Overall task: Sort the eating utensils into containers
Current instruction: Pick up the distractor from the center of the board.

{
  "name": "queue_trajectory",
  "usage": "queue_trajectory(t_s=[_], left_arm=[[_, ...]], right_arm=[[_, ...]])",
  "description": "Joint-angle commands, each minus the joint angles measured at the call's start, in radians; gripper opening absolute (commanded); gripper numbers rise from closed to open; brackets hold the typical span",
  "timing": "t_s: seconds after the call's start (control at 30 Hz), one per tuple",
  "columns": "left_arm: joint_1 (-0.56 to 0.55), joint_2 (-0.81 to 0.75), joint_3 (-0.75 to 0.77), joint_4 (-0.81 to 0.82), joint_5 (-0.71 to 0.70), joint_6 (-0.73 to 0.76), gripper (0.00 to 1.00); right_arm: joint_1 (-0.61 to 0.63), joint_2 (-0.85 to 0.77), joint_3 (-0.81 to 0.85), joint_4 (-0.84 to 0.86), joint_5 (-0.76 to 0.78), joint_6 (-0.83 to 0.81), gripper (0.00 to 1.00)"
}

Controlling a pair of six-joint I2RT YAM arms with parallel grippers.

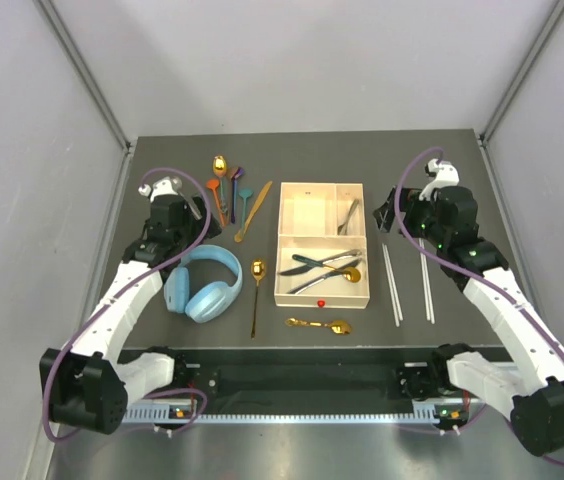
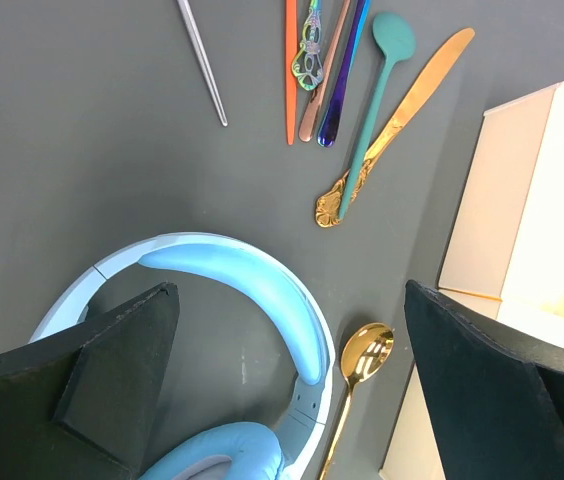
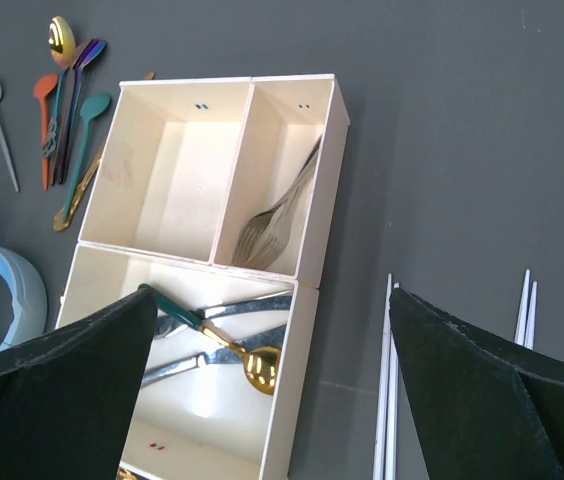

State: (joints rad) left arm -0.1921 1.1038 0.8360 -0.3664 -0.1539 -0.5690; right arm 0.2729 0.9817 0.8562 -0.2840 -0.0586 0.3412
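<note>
Evenly, brightly lit from above. Soft shadows beside the cream tray [image 1: 324, 300]. Glints on the gold spoon [image 2: 367, 350]. Sharp on the bench [image 2: 82, 150]; dark and soft-edged on the pincer fingers [image 2: 482, 400].

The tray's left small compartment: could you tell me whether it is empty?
Empty: the left small compartment shows only bare cream floor; the forks lie in its neighbour.

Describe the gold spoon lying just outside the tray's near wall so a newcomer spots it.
Find the cream tray mid-table and its near short wall, marked by a red dot. Just outside it a gold spoon lies on the dark table. Unlike the long gold spoon beside the headphones, it lies crosswise, parallel to that wall.
</note>
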Motion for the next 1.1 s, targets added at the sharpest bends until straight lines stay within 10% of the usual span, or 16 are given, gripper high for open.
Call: queue_trajectory(t_s=[0.0, 1.07], left_arm=[[-0.004, -0.025, 0.017, 0.029, -0.018, 0.012, 0.99], [-0.171, -0.032, -0.084, -0.103, 0.051, -0.035, 0.99]], right_arm=[[0.017, -0.021, 0.004, 0.026, -0.009, -0.001, 1.00], [0.017, -0.028, -0.071, 0.091, -0.035, 0.012, 1.00]])
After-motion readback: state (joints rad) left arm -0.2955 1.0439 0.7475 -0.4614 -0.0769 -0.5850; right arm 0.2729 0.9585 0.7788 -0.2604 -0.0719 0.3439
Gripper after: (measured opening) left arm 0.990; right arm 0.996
